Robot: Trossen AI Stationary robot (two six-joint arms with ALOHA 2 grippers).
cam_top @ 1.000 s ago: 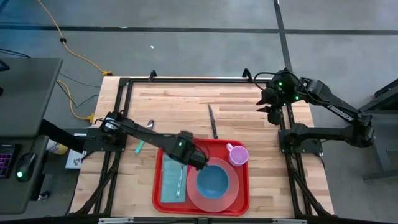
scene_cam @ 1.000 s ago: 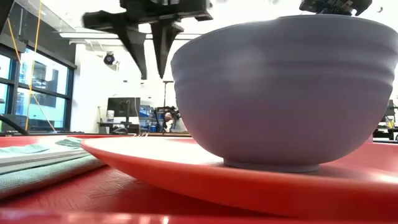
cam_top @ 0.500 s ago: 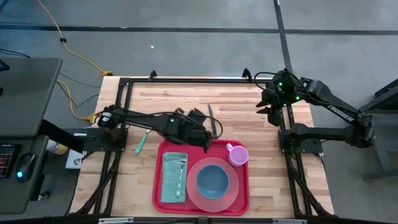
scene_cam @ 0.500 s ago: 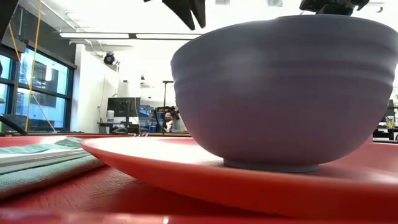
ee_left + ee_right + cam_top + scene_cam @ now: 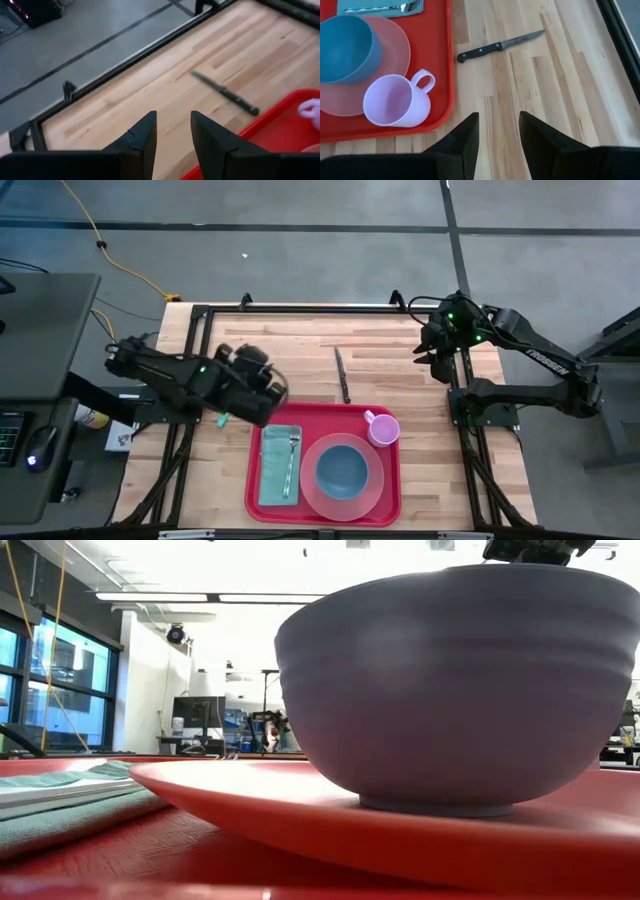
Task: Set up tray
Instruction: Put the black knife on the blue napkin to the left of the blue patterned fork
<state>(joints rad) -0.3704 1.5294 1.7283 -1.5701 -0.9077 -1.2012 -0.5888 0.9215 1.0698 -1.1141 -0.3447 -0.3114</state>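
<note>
While the left end effector (image 5: 262, 392), fingers narrowly parted and empty, is hovering beside the tray (image 5: 390, 480), the knife (image 5: 342, 375) is lying nearer it, lengthwise across the worktop (image 5: 300, 340).

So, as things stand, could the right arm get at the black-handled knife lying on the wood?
Probably yes. The knife lies bare on the table, apart from the tray, and nothing stands between it and the right end effector, which hangs open above the table's far right corner. The left end effector is off to the knife's left.

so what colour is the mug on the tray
Pale purple mug, clearest in the right wrist view.
</note>
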